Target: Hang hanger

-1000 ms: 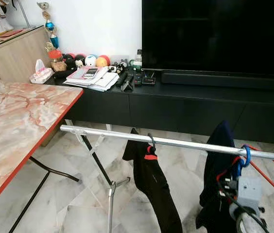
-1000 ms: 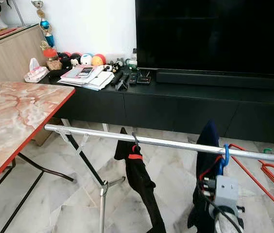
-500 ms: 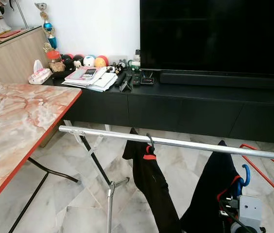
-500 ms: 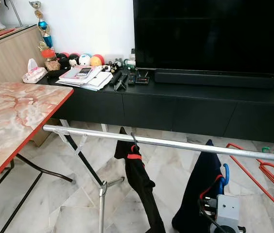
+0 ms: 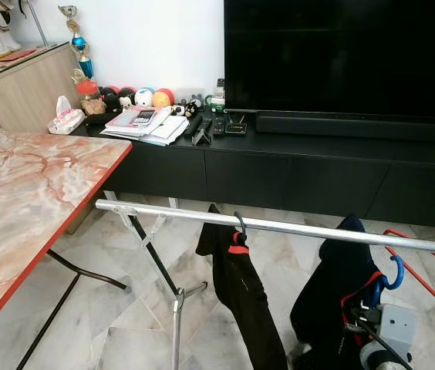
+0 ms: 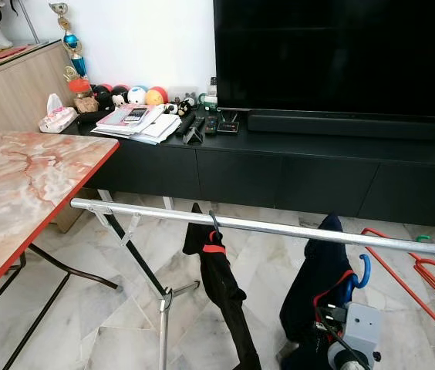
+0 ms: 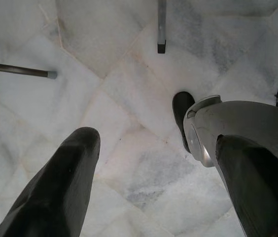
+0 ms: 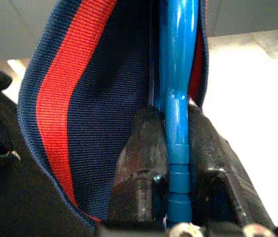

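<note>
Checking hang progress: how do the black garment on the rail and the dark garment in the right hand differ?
The black garment hangs from the rail by its own hook; the dark garment has a blue hanger whose hook sits below the rail, gripped by the right hand. The first has a small red tab, the second a red-striped collar. Both are dark.

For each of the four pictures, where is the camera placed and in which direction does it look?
Left eye view: on the head, looking forward and down at the rail, the black garment and the TV cabinet; right arm at lower right.
Right eye view: the same scene.
Left wrist view: along the left gripper, open, down at the marble floor.
Right wrist view: along the right gripper, shut on the blue hanger.
The blue hanger's hook also shows in both eye views.
</note>
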You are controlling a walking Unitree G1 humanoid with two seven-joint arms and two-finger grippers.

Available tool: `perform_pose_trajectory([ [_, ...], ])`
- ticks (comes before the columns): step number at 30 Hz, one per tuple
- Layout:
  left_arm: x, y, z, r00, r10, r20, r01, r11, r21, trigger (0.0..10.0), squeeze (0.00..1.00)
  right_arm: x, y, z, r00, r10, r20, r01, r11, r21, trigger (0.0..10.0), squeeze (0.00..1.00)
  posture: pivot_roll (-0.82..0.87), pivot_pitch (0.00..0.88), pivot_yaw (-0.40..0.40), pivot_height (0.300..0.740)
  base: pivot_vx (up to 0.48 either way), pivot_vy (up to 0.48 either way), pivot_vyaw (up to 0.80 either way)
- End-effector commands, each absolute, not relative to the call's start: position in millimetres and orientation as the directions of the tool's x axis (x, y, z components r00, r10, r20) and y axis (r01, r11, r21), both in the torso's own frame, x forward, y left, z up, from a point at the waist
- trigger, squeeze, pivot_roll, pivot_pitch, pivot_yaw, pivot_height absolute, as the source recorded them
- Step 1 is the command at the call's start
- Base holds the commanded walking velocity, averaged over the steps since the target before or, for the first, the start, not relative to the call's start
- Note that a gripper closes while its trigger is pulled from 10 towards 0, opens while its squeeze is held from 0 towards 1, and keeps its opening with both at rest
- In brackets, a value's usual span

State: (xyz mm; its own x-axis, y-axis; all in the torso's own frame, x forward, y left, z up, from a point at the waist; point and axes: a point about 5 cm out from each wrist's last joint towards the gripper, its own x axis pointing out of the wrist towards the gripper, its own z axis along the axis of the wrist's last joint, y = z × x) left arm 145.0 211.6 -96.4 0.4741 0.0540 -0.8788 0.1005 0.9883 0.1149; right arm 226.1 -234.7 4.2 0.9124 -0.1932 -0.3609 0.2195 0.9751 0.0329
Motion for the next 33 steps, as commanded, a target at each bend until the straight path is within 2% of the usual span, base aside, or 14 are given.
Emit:
perform_pose_trajectory([
  [1, 143, 215, -96, 0.473, 0.067, -0.878, 0.078, 0.99, 0.118, 10.0, 0.0, 233, -233, 11, 0.932, -0.173, -0.318, 0.191, 0.981, 0.025, 10.0, 0.0, 0.0, 0.0, 0.039, 0.74, 0.0, 0.0, 0.0],
  [6, 143, 214, -97, 0.473, 0.065, -0.879, 0.067, 0.992, 0.109, 10.0, 0.0, 237, -229, 11, 0.936, -0.157, -0.316, 0.174, 0.984, 0.025, 10.0, 0.0, 0.01, 0.0, 0.035, 0.74, 0.0, 0.0, 0.0],
  [33, 146, 214, -96, 0.476, 0.065, -0.877, 0.059, 0.993, 0.106, 10.0, 0.0, 246, -232, 13, 0.931, -0.194, -0.31, 0.218, 0.975, 0.043, 10.0, 0.0, 0.01, 0.0, 0.039, 0.74, -0.25, 0.0, 0.0],
])
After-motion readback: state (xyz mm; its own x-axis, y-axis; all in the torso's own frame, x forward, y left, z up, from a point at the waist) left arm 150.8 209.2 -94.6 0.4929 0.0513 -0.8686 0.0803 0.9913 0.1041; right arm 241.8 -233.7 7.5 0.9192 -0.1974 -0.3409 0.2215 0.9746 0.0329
